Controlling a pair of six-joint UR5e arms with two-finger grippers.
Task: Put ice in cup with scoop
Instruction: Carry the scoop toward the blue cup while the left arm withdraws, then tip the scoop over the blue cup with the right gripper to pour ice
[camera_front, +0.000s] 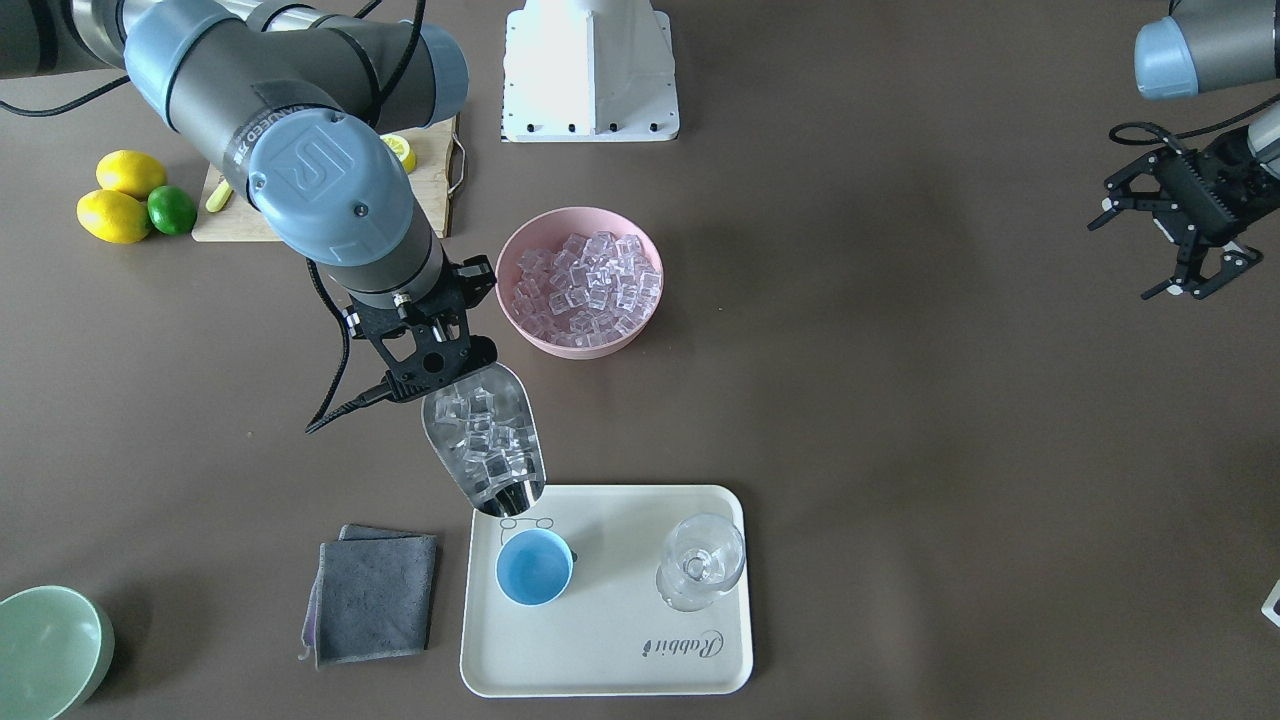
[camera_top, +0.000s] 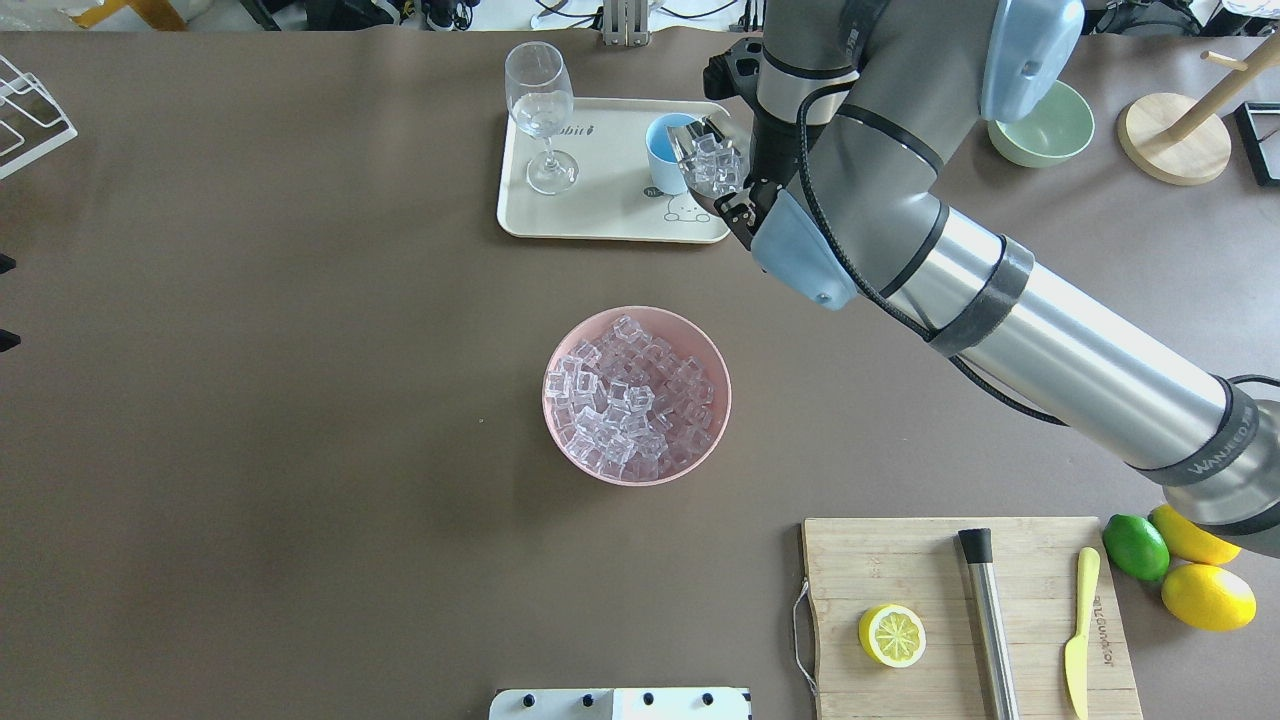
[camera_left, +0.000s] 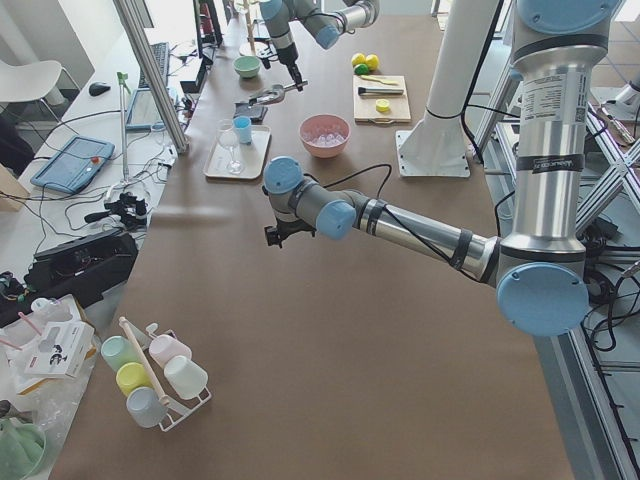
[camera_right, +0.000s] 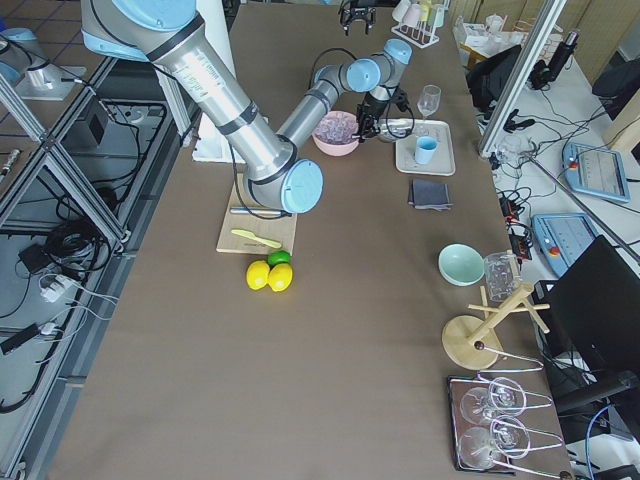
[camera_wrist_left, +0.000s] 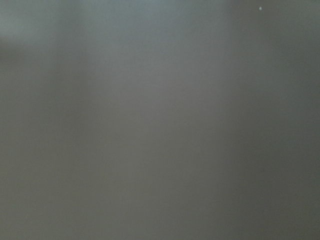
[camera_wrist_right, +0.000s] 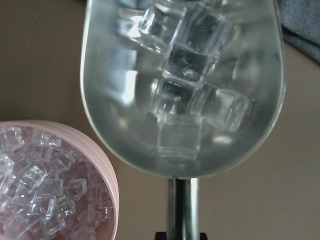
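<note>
While pinching the handle of the scoop (camera_front: 487, 445), holds it in the right gripper (camera_front: 440, 378), heaped with ice (camera_front: 478, 432), lip above a corner of the tray (camera_front: 620, 640) by the table's far edge. Has the cup (camera_front: 534, 567) just inside that corner, empty. Leaves more ice in the pink bowl (camera_front: 580, 348) mid-table. Shows the left gripper (camera_front: 1140, 255) spread, toward the table's left end.

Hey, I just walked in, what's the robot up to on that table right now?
The right gripper holds the scoop by its handle. The trough is loaded with ice and raised, its lip close by the light-blue cup on the tray. The cup looks empty. The pink bowl nearby is full of cubes. The left gripper hangs open off to the side, holding nothing.
</note>
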